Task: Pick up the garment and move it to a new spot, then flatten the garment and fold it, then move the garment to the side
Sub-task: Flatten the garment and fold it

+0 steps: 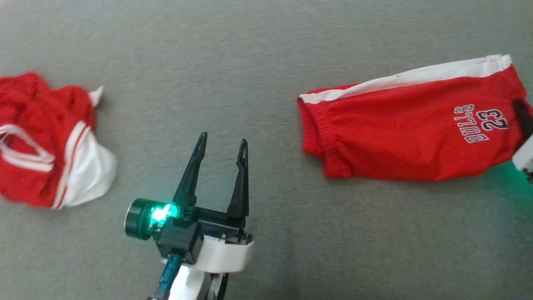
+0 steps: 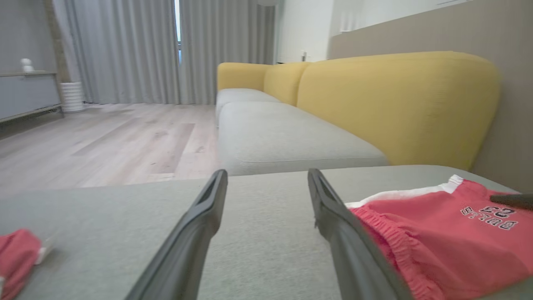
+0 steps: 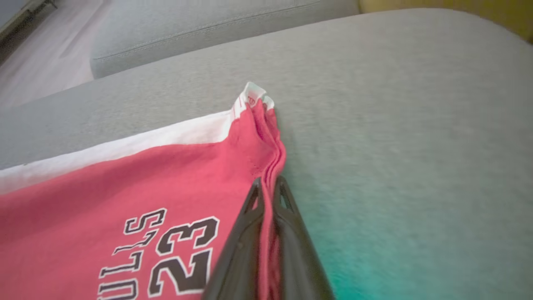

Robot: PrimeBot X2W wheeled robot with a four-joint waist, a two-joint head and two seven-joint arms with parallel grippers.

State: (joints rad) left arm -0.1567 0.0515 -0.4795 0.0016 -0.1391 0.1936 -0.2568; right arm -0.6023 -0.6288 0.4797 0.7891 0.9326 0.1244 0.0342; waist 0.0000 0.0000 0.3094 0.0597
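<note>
The garment (image 1: 408,129) is a pair of red shorts with a white side stripe and "BULLS 23" print. It lies folded flat on the grey cushion at the right. My right gripper (image 1: 518,104) is shut on its right hem, and the right wrist view shows the cloth (image 3: 125,179) pinched between the closed fingers (image 3: 291,233) of that gripper (image 3: 268,183). My left gripper (image 1: 223,139) hovers open over bare cushion, left of the shorts' waistband and not touching it. In the left wrist view the shorts (image 2: 449,246) lie to the right of the open left gripper (image 2: 267,173).
A second red and white garment (image 1: 41,141) lies crumpled at the far left (image 2: 14,254). The work surface is a grey sofa seat (image 1: 266,54) with a yellow backrest (image 2: 395,104) behind it. Wooden floor (image 2: 104,137) lies beyond the seat's edge.
</note>
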